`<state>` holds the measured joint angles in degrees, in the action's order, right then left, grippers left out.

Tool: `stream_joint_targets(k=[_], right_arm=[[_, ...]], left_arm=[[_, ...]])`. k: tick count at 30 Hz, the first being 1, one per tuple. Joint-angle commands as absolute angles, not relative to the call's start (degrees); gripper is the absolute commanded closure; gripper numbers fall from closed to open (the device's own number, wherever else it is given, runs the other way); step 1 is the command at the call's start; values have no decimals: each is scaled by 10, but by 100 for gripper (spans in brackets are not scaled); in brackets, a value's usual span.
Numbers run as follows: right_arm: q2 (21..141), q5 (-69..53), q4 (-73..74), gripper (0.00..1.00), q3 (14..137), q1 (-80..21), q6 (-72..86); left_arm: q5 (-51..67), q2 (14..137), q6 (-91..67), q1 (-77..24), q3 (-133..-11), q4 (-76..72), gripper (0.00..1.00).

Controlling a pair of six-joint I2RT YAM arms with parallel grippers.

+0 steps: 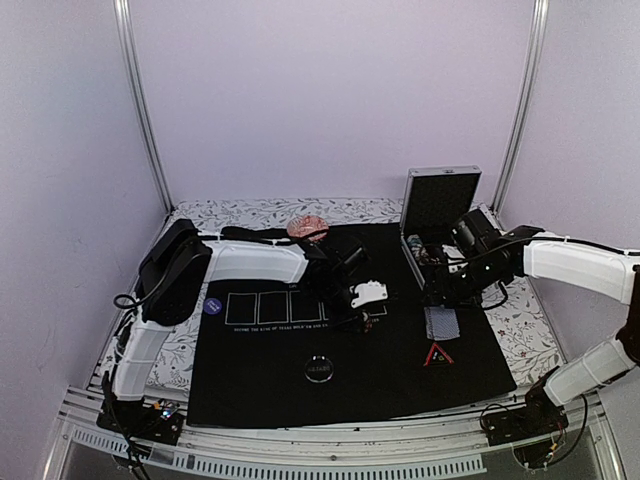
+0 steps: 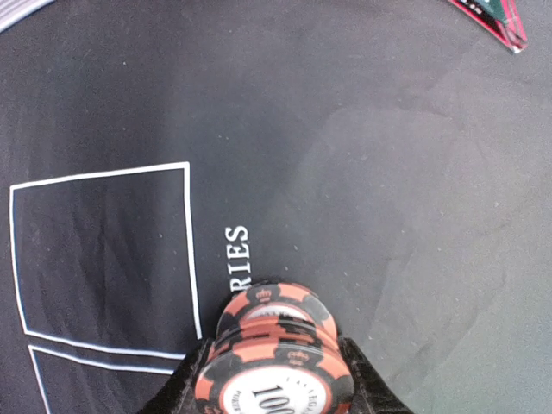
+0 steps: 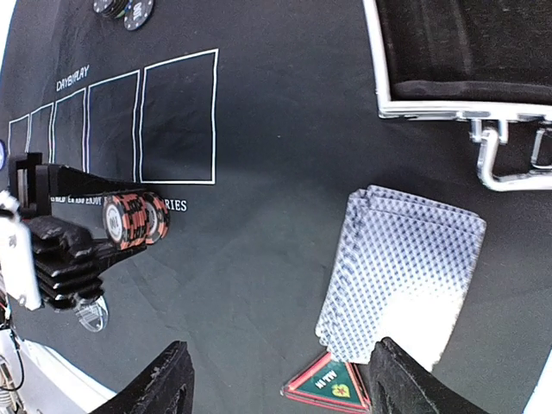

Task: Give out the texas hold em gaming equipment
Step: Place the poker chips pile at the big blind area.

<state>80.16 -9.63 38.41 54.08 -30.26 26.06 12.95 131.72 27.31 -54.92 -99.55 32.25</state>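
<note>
Only the left wrist view shows the numeral printed on the striped red-and-black chips (image 2: pixel 274 345), a short stack clenched in the left gripper (image 2: pixel 276 373) over the matte black mat (image 2: pixel 388 172). Rightward, diamond-patterned cards (image 3: pixel 401 267) lie fanned beside the triangle (image 3: pixel 332 384). The right gripper (image 3: pixel 280 349) hangs above, fingers spread, empty.

White arms (image 1: pixel 250 262), blk fingers (image 3: pixel 153 385).

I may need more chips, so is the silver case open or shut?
Open. The case has its lid standing upright behind the base, with the dark lining facing the arms.
</note>
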Motion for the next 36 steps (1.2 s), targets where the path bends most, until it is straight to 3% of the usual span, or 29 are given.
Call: stream_joint_targets(k=[1,4,12,14,22,36], right_arm=[[764,-72,409,28,531,-297,259],[752,-68,413,28,528,-295,259],[743,-69,415,28,517,-294,257],[742,-70,414,28,516,-295,257],[738,-71,411,28,510,-295,255],[738,-74,409,27,506,-294,253]], left_arm=[[101,1360,264,-553,-1043,384,98],[96,1369,263,-557,-1055,393,91],[101,1378,264,-565,-1064,393,52],[106,1381,264,-564,-1064,394,47],[125,1398,259,-564,-1076,404,39],[121,1417,258,-573,-1091,425,40]])
